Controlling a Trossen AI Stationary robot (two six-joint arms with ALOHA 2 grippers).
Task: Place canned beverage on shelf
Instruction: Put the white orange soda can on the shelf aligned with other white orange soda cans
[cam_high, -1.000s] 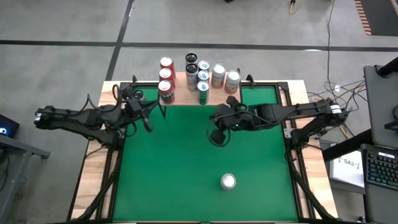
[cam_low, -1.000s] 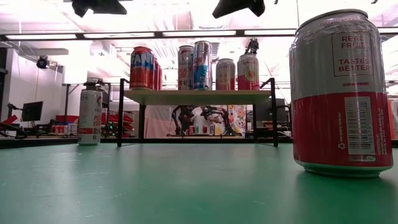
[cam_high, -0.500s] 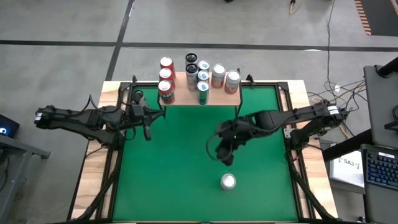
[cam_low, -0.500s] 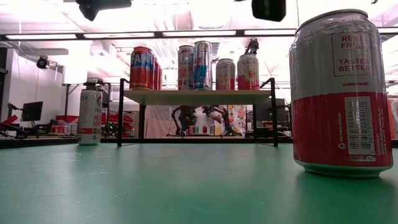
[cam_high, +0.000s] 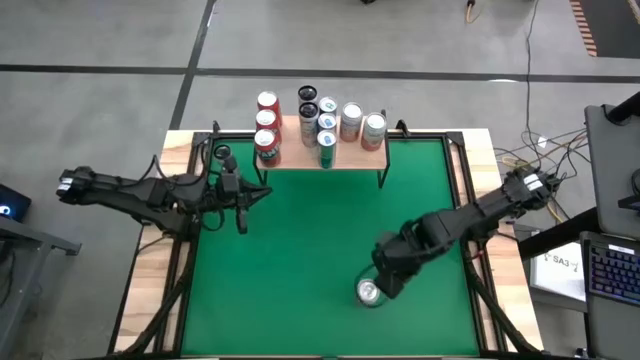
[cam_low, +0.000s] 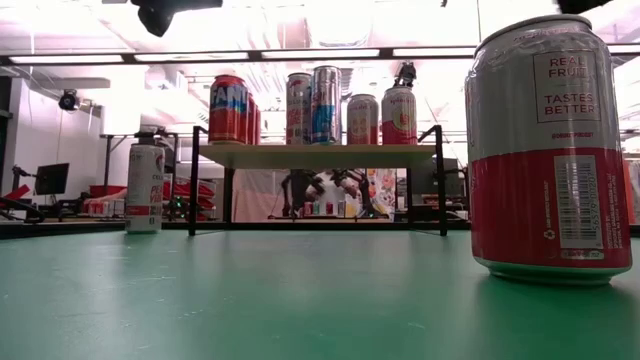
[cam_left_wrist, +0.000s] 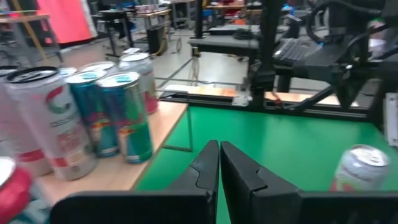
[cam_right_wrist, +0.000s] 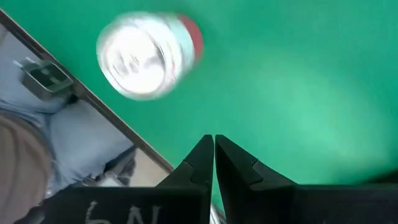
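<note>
The green table (cam_high: 300, 260) fills the middle of the high view, and the shelf (cam_high: 345, 158) stands at its upper edge, a little left of centre, already carrying a crowd of cans (cam_high: 322, 120) on its wooden top. The can (cam_high: 369, 292) that must go there stands upright and alone in the lower middle of the table, well apart from the shelf; in the low view it is the big can at the right of the frame. The right gripper (cam_high: 388, 282) hangs just beside this can, on its upper right side, with the fingers pressed together and nothing between them. I judge that the step in hand is the approach for the grasp. To do it well, the fingers must first open wider than the can, then come down around the middle of its side, not on the rim, and close squarely so that it does not tip. The left gripper (cam_high: 240, 212) waits at the left of the table, below the left end of the shelf, also closed and empty. On the shelf, free space shows mainly between the red cans and the middle ones and along the front edge, so the placing needs care.
</note>
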